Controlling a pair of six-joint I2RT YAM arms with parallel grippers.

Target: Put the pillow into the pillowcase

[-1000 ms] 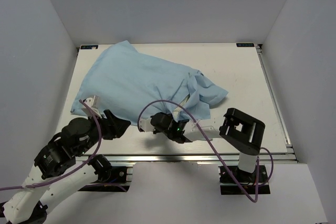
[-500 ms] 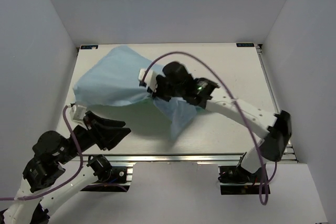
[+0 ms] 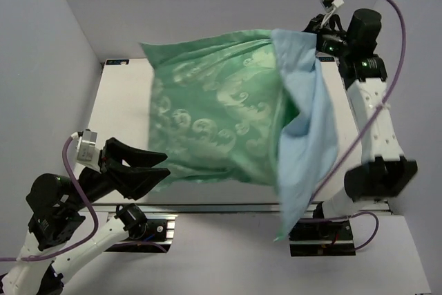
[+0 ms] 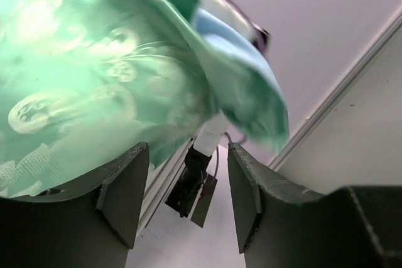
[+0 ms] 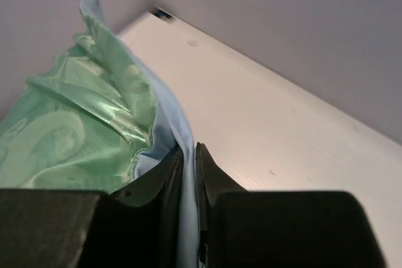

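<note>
Overhead, pillowcase (image 3: 214, 122) hangs pinched in right gripper (image 5: 188, 152)

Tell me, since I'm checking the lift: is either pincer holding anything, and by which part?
The right pincer pinches the pillowcase by its light blue edge. The left pincer is open and holds nothing.

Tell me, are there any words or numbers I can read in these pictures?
No text can be read anywhere.
A small dark sticker at the far left corner of the table: too small to read.
The pillowcase shows only a pattern, no words.
</note>
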